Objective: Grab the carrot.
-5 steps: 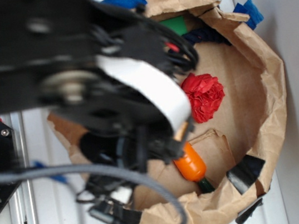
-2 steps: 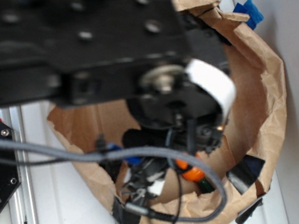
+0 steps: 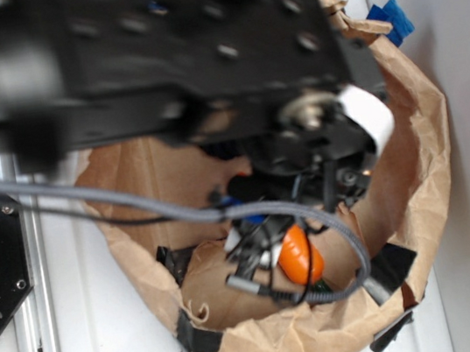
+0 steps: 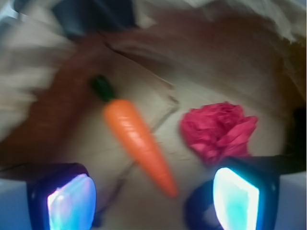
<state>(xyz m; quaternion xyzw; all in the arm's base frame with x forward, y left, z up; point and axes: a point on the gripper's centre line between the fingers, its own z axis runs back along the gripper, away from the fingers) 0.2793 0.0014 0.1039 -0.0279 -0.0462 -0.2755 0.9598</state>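
- One carrot [image 4: 136,140] lies on the brown paper floor inside a paper bag [image 3: 422,157], its dark green stem [image 4: 102,88] pointing up-left in the wrist view and its pointed tip reaching down-right, into the space between the two finger pads.
- Nothing covers the carrot in the wrist view; its whole length shows, slightly blurred.
- Just beside it to the right, apart from it, sits a crumpled red paper ball [image 4: 219,130], near the right finger pad [image 4: 236,197].
- Folds and creases of the paper floor run under and beside the carrot.
- Both pads of the gripper [image 4: 153,201] stand wide apart at the bottom of the wrist view, the left pad [image 4: 72,201] below the carrot's thick half, the right one below the red ball; nothing is held between them, and neither pad touches the carrot.
- From the exterior view, only the wide orange end of the carrot [image 3: 299,257] shows, low in the bag; the black arm [image 3: 156,59] and a grey cable [image 3: 134,210] hang over most of the bag's inside and hide the rest, the red ball included.
- Black tape patches [image 3: 388,266] hold the bag's torn rim at the lower edge, and a bit of blue [image 3: 392,20] shows outside the bag at the upper right.
- Beneath the bag is a white surface [image 3: 91,339].
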